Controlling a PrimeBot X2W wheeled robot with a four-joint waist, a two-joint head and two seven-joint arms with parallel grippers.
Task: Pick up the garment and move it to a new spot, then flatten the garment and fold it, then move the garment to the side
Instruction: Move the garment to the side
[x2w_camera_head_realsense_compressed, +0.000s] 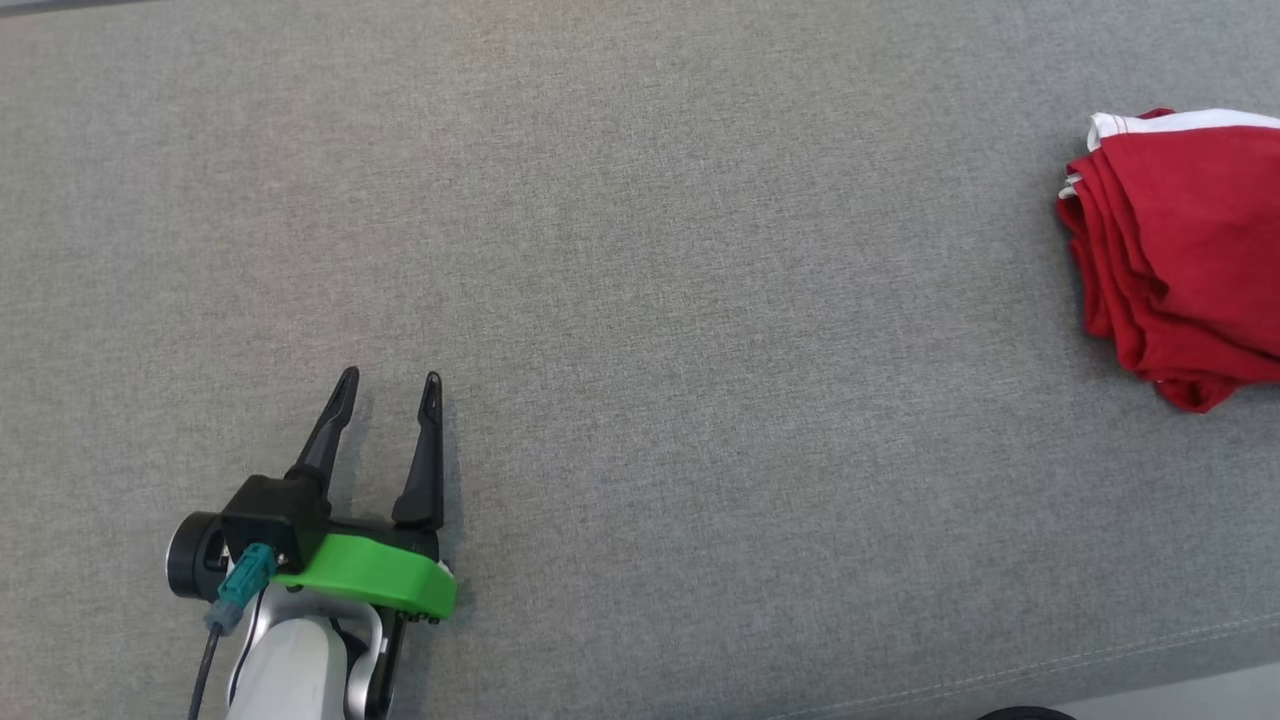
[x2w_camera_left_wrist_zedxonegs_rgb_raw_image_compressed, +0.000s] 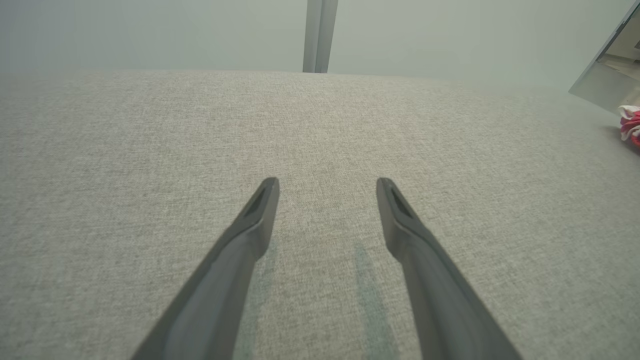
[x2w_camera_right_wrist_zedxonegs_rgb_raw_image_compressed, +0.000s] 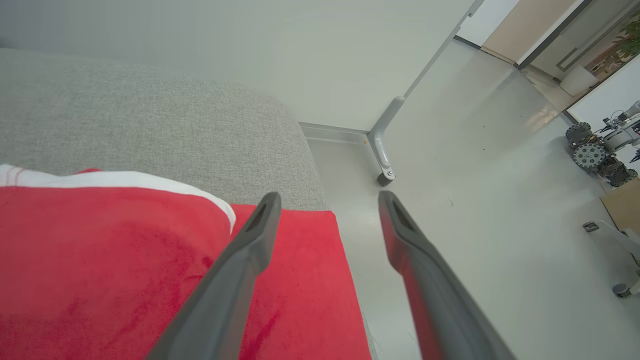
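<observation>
From where I stand the job looks all but done. At the near left corner of the grey cushion (x2w_camera_head_realsense_compressed: 700, 300) the left gripper (x2w_camera_head_realsense_compressed: 390, 376) sits low over bare fabric. Its two dark fingers are spread apart with nothing between them, and it is well away from the work. The whole middle of the cushion lies bare.

Over at the right edge is the red garment (x2w_camera_head_realsense_compressed: 1180, 250). It is folded into a compact, layered bundle, with several folded edges stacked along its left side and a white band showing along the far edge. It isn't a crisp rectangle: the near corner bulges and the layers are a bit uneven, but it is plainly folded rather than crumpled. In the right wrist view its cloth runs right up to the cushion's right edge, with the floor just beyond.

The right gripper (x2w_camera_right_wrist_zedxonegs_rgb_raw_image_compressed: 330, 196) hangs just above that edge of the garment. Its jaws stand wide and pinch nothing, one finger over the red cloth and the other out over the floor.

I'd judge the picking up, flattening, folding and setting aside are finished. At most the arm has to tidy the bundle's left edge and draw clear.
</observation>
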